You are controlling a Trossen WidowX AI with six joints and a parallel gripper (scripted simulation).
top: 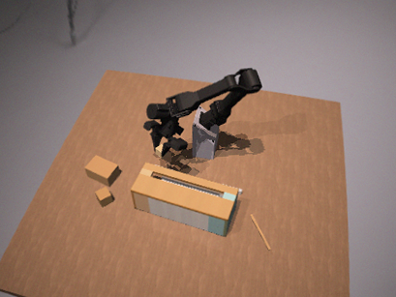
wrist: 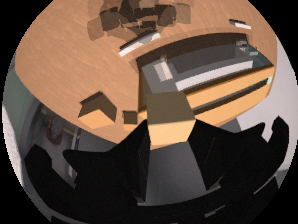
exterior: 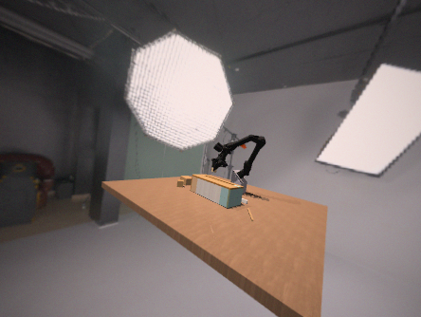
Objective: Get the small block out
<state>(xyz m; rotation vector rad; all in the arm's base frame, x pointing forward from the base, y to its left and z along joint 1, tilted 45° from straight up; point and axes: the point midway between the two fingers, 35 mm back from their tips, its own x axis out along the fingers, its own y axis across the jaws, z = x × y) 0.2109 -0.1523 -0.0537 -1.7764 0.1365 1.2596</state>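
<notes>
A small yellowish block (top: 159,150) (exterior: 212,169) (wrist: 171,117) is between the fingertips of my gripper (top: 160,148) (exterior: 213,168) (wrist: 165,120), which is shut on it. The gripper holds the block up in the air, behind the box, on the robot base's side. The long box (top: 179,193) (exterior: 209,190) (wrist: 225,87) stands upright on the table, with a slot along its wooden top, a pale front and a teal end. No block shows inside the box in the wrist view, though parts of its inside are hidden.
A larger wooden block (top: 101,169) (exterior: 186,179) (wrist: 97,119) and a small wooden cube (top: 104,197) (exterior: 180,183) (wrist: 130,117) lie beyond the box's tan end. A thin stick (top: 260,232) (exterior: 250,214) lies beyond the teal end. The grey base mount (top: 205,143) stands behind the box.
</notes>
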